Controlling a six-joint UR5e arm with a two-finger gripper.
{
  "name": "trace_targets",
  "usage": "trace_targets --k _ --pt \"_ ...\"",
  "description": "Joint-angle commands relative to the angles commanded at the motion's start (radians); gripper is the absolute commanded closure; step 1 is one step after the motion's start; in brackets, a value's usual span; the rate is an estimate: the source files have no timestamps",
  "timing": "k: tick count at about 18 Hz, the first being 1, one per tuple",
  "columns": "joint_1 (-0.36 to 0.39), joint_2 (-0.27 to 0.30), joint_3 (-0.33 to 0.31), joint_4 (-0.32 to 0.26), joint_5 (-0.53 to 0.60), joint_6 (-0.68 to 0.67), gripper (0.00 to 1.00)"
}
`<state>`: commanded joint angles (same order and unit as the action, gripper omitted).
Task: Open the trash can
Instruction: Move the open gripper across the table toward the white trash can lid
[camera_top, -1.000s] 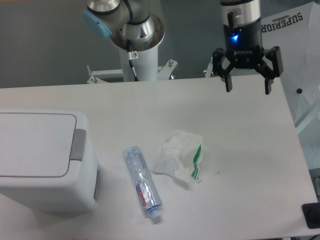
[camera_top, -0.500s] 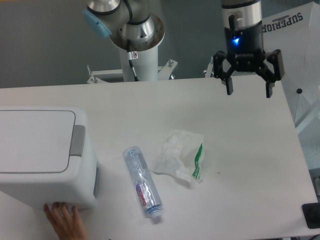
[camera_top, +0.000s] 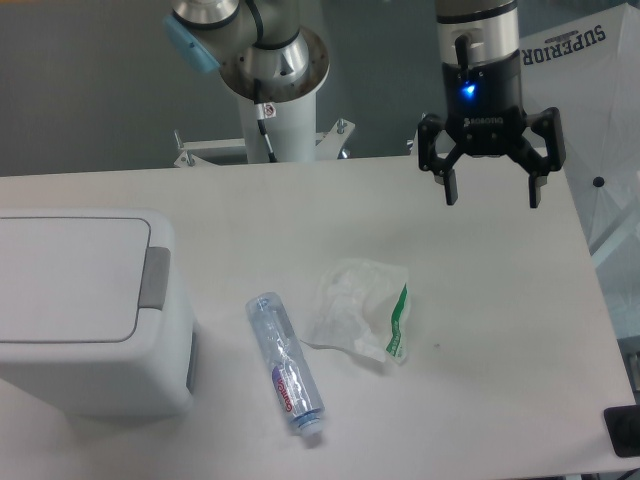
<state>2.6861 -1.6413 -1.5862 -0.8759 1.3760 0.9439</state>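
Observation:
The trash can (camera_top: 85, 310) is a big white boxy bin at the left edge of the table. Its flat lid lies closed, and a grey push tab (camera_top: 154, 277) sits on its right side. My gripper (camera_top: 490, 194) hangs over the far right part of the table, well away from the bin. Its two black fingers are spread wide, open, with nothing between them.
A clear plastic bottle (camera_top: 285, 362) lies on the table just right of the bin. A crumpled white plastic bag with green print (camera_top: 361, 309) lies beside it. The arm's base column (camera_top: 275, 110) stands at the back edge of the table.
The bin shifted slightly back and left. A person's hand that showed at the bin's lower front corner half a second ago is gone. My gripper moved a little toward the front of the table.

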Motion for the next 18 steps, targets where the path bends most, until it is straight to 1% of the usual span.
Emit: trace_targets --k 4,9,11,13,16,18 --pt "-0.064 -0.012 0.020 0.000 0.005 -0.267 0.00" --pt "-0.178 -0.026 0.008 -0.002 0.002 -0.457 0.00" --pt "-0.227 -0.041 0.012 0.000 0.000 -0.590 0.00" --pt "-0.252 -0.061 0.018 0.000 -0.005 -0.707 0.00" --pt "-0.290 -0.081 0.009 0.002 -0.038 -0.857 0.00" --pt "-0.305 -0.094 0.017 0.014 -0.083 -0.913 0.00"
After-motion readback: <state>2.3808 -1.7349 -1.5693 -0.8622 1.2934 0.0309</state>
